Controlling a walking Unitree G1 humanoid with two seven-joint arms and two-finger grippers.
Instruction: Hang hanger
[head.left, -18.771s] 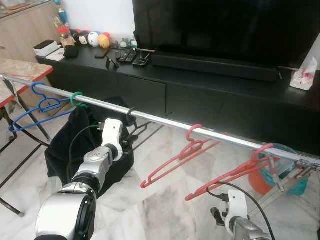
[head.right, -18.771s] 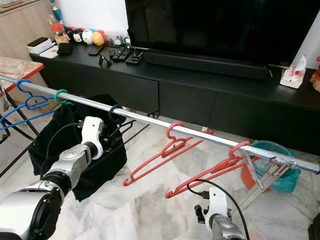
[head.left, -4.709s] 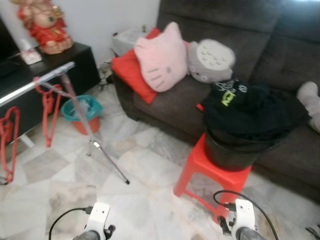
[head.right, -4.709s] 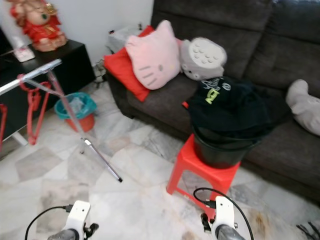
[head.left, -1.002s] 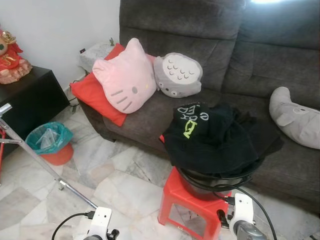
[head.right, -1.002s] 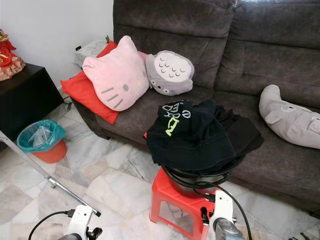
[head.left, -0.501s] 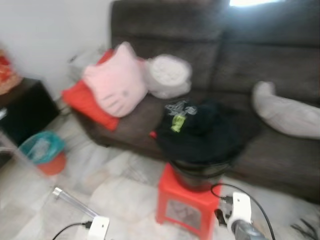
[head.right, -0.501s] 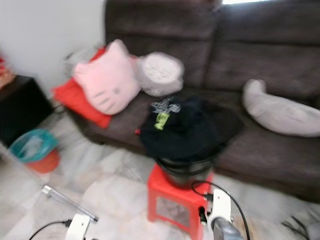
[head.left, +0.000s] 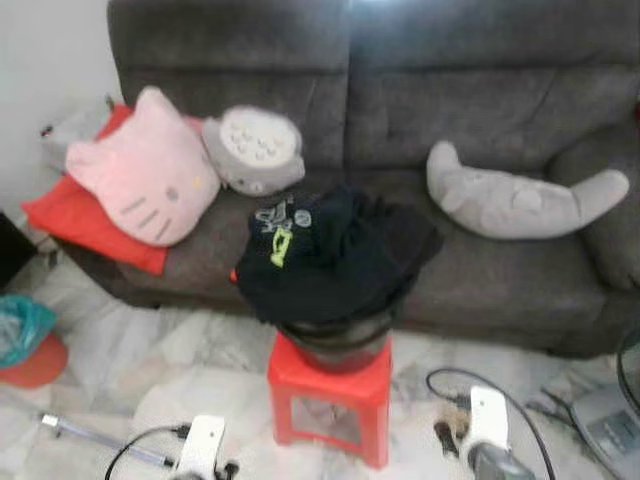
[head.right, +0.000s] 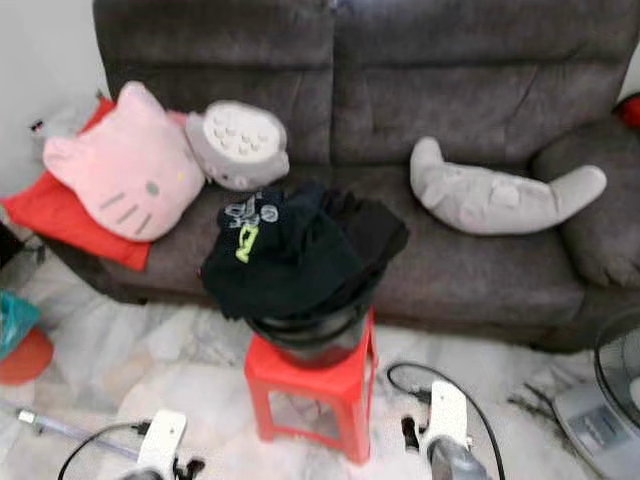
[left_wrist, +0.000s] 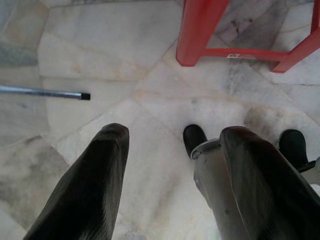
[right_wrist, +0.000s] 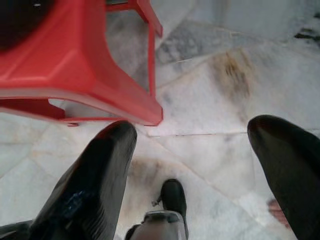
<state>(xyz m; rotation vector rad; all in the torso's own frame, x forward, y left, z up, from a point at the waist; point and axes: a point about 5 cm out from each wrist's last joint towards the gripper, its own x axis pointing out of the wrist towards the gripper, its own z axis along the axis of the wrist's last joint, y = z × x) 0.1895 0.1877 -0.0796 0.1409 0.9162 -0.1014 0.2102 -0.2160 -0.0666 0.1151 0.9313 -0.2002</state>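
A heap of black clothes (head.left: 320, 255) with a yellow-green print lies over a black bucket (head.left: 335, 345) on a red plastic stool (head.left: 330, 385), in front of the sofa. Both arms hang low at the bottom of the eye views, the left wrist (head.left: 205, 445) and right wrist (head.left: 487, 440) on either side of the stool. My left gripper (left_wrist: 175, 135) is open over bare marble floor, with the stool's legs (left_wrist: 200, 30) ahead of it. My right gripper (right_wrist: 195, 127) is open too, and the stool's corner (right_wrist: 65, 65) is close by. The foot of a silver rack leg (left_wrist: 45, 92) rests on the floor.
A dark grey sofa (head.left: 480, 90) spans the back, holding a pink cat cushion (head.left: 140, 180), a red cushion (head.left: 70, 215), a grey round plush (head.left: 252, 150) and a grey crescent plush (head.left: 520, 195). An orange-red bin with a teal bag in it stands at the left. A fan (head.right: 615, 390) stands at the right.
The camera has swung right: the sofa and the stool now sit mid-frame, and only a corner of the black cabinet still shows at the left edge. Both arms still hang low with fingers apart.
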